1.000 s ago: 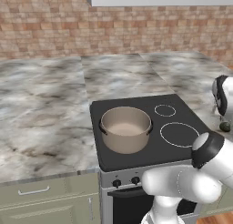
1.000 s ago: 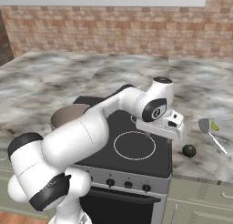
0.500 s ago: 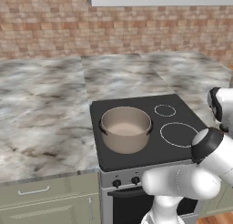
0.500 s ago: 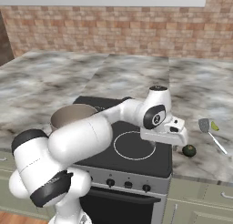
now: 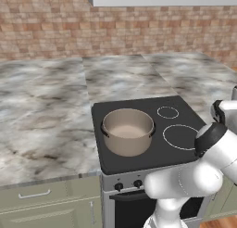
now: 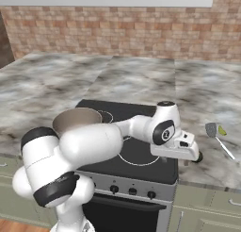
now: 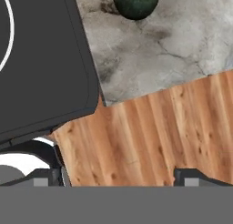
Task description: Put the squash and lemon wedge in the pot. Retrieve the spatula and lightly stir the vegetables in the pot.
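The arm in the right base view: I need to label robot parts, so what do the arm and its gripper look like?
The arm is glossy white, built of thick rounded segments, with dark bands at the joints and a round dark disc at the wrist. The gripper is a flat, boxy white block with small dark fingertips. No cables are visible.

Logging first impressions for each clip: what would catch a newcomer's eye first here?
The big white arm sweeps across the black stove toward the counter on its right, its open pincer hanging low over the counter's front edge. The tan pot stands empty on the stove's front left. On the counter right of the stove, a dark green squash lies near the edge, with the spatula and a lemon wedge further right.
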{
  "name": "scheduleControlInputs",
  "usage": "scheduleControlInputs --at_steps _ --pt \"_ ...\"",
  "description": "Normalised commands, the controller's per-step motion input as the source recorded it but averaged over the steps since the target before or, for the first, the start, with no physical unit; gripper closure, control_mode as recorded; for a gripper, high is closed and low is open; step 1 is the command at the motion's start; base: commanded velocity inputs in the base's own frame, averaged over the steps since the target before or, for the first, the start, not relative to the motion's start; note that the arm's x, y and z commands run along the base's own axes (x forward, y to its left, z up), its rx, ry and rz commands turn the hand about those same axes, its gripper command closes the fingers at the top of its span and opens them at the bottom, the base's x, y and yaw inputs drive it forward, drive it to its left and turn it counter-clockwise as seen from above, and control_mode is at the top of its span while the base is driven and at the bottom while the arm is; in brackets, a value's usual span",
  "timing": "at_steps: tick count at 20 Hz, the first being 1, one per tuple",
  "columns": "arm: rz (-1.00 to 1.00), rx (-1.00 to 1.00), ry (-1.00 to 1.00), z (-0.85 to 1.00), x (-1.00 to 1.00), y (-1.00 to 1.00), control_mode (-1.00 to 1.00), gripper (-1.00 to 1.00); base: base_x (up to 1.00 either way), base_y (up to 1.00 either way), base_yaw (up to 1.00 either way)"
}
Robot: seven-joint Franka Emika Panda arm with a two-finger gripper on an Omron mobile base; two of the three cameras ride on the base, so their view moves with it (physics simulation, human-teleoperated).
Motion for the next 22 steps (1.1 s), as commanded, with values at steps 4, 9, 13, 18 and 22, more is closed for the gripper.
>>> scheduleControlInputs --at_steps 4,9,13,18,22 --pt "0.0 0.0 -0.05 -0.06 0.0 -0.36 -1.0 -1.0 0.0 0.0 0.0" --pt "-0.01 0.07 -0.23 0.25 0.1 -0.27 -1.0 -1.0 0.0 0.0 0.0" --pt "-0.02 0.1 -0.22 0.29 0.29 -0.18 -1.0 -1.0 0.0 0.0 0.0" --pt "0.0 0.07 -0.17 0.19 0.14 -0.07 -1.0 -1.0 0.0 0.0 0.0" --pt "0.0 0.03 -0.18 0.21 0.04 0.01 -1.0 -1.0 0.0 0.0 0.0"
